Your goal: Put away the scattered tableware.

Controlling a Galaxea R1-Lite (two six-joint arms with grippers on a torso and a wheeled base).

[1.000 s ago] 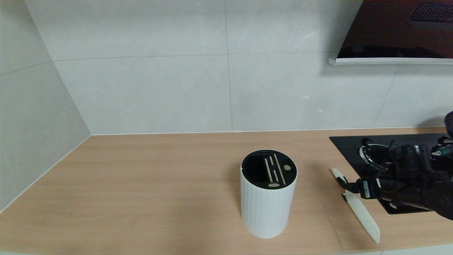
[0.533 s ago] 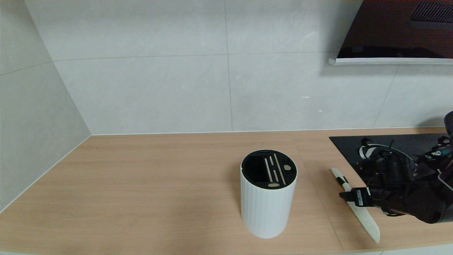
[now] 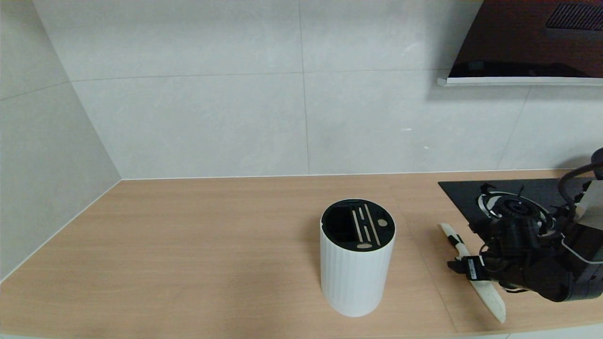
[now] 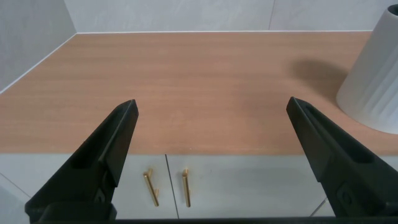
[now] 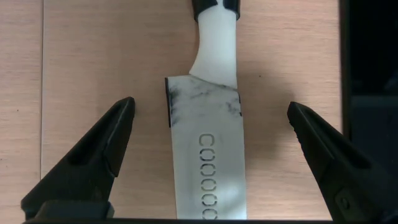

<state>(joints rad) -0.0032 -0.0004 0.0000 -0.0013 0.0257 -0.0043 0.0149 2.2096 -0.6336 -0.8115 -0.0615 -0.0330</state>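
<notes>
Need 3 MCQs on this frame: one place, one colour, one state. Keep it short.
1. Where is the knife?
A) on the counter, between holder and cooktop
B) in the holder
C) on the cooktop

2. Holder's body colour?
A) black
B) wood
C) white

3. Right gripper jaws?
A) shut on knife
B) open
C) shut, empty

1 A: it lies flat on the wood beside the cooktop's edge.
2 C: ribbed white wall under a black slotted top.
3 B: the jaws stand apart, one either side of the blade.
</notes>
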